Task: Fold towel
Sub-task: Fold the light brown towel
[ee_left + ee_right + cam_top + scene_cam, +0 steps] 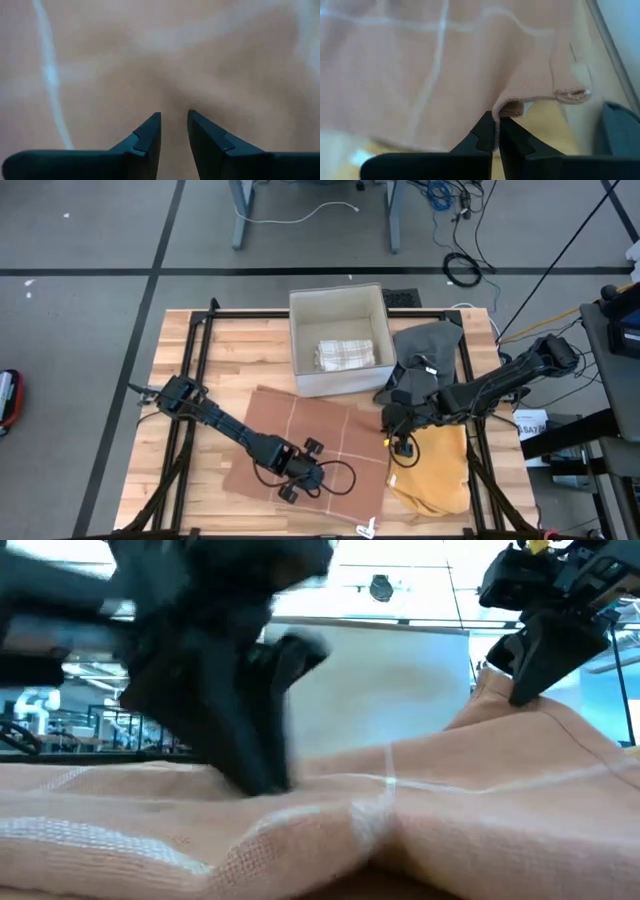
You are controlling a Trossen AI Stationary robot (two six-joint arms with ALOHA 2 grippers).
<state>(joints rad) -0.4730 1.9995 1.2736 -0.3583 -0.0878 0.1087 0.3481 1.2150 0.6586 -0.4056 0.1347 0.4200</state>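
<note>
A terracotta towel (310,440) with thin white lines lies spread over the middle of the table. My left gripper (300,478) is down on the towel close to its near edge and is part open over the cloth, which creases toward the fingers (175,117). My right gripper (394,430) is shut on the towel's right edge. That edge rises from the table to the gripper (522,690) in the low view. The rest of the towel rests flat on the wood. My left gripper has none of the towel's cloth (175,102) between its two fingers, slanting down from the table's left; the creases run below the gap. The cloth around it lies on the table. My right gripper pinches the towel's hemmed right edge (507,106) between its fingertips, a short way from a rolled corner (572,94). The fingers slant down from the table's right side. The edge is lifted off the table and the cloth slopes down from it to the flat part.
A white box (338,302) holding a folded checked cloth (345,354) stands at the far middle. A grey cloth (435,345) lies at the far right and a yellow cloth (435,470) at the near right, under the right arm. Black rails frame the table.
</note>
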